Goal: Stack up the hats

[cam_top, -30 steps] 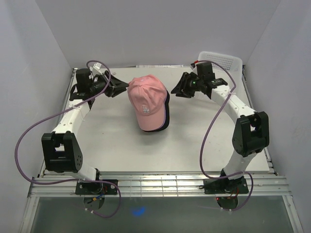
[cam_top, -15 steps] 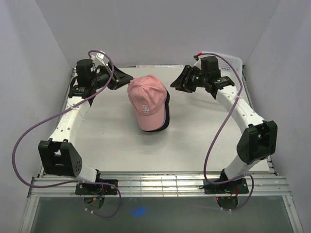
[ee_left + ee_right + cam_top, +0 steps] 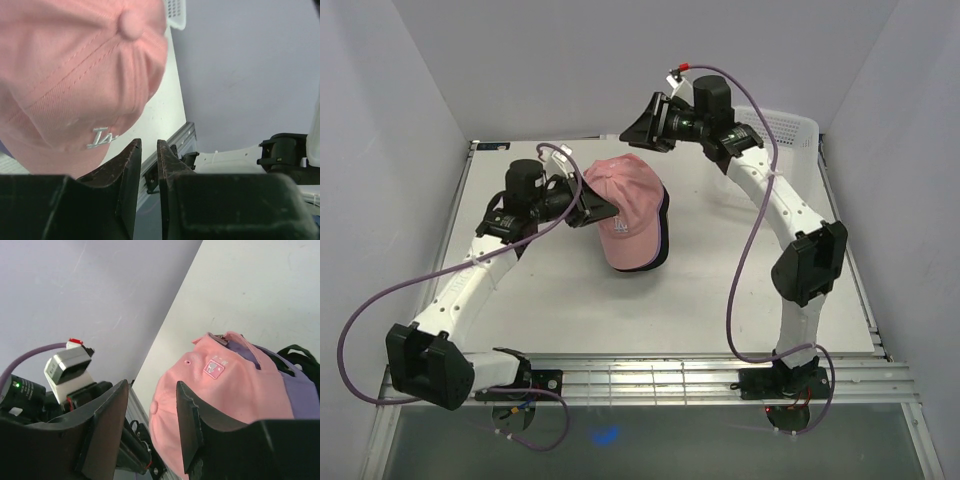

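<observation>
Caps are all in one pile around the middle of the tabletop [image 3: 550, 290]. The pink cap [image 3: 625, 205] is on top with its brim pointing to 6 o'clock. In the right wrist view a lavender cap [image 3: 295, 395] peeks out from under it, with a black cap [image 3: 666, 228] edging out at the pile's 3 o'clock side. The pile itself looks like it's sitting right where it was a second ago.

The arms are what changed. The left hand [image 3: 595, 208] used to hang back at about 10 o'clock of the pile, and now it's slid right in at 9 o'clock, up against the pink crown. Can't tell if it's actually touching the cloth. Its fingers [image 3: 129, 165] have pulled in to just a slim gap with nothing caught between them, and the pink cap's logo is just beside the tips.

The right hand [image 3: 638, 125] was low at the pile's 2 o'clock before. It has now swung up and over to roughly 12 o'clock, hanging well above the tabletop and looking down at the back of the pile. Its fingers are spread apart and holding nothing.

The white mesh basket [image 3: 785, 125] sits off in the 2 o'clock corner.
</observation>
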Robot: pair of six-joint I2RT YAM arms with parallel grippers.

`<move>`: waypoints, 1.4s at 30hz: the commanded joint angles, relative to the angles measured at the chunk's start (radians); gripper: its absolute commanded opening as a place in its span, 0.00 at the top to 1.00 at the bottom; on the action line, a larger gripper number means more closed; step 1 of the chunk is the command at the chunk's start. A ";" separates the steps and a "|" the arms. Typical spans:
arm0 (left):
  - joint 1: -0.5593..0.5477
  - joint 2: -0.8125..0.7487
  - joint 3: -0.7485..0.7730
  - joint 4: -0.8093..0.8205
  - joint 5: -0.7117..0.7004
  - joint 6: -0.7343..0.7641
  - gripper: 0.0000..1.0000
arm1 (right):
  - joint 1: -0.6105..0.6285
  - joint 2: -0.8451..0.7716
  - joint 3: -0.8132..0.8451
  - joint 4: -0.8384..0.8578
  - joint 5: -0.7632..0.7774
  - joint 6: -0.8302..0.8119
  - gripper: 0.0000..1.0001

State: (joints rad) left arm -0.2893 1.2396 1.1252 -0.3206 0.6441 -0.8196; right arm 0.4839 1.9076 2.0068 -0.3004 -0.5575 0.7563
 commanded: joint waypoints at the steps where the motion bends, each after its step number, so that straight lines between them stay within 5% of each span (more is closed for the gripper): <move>1: -0.033 -0.014 -0.030 -0.028 -0.052 0.010 0.71 | 0.019 0.085 0.037 0.053 -0.067 0.055 0.50; 16: -0.125 0.168 0.002 -0.040 -0.119 0.039 0.72 | 0.009 0.243 -0.065 0.075 -0.058 0.054 0.51; 42: -0.142 0.179 -0.143 0.000 -0.162 0.046 0.71 | -0.022 0.225 -0.210 0.078 -0.028 0.032 0.53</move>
State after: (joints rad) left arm -0.4358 1.4101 1.0035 -0.2924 0.5632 -0.8017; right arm 0.4801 2.0716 1.8629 -0.0505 -0.6628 0.8425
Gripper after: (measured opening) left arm 0.286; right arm 0.468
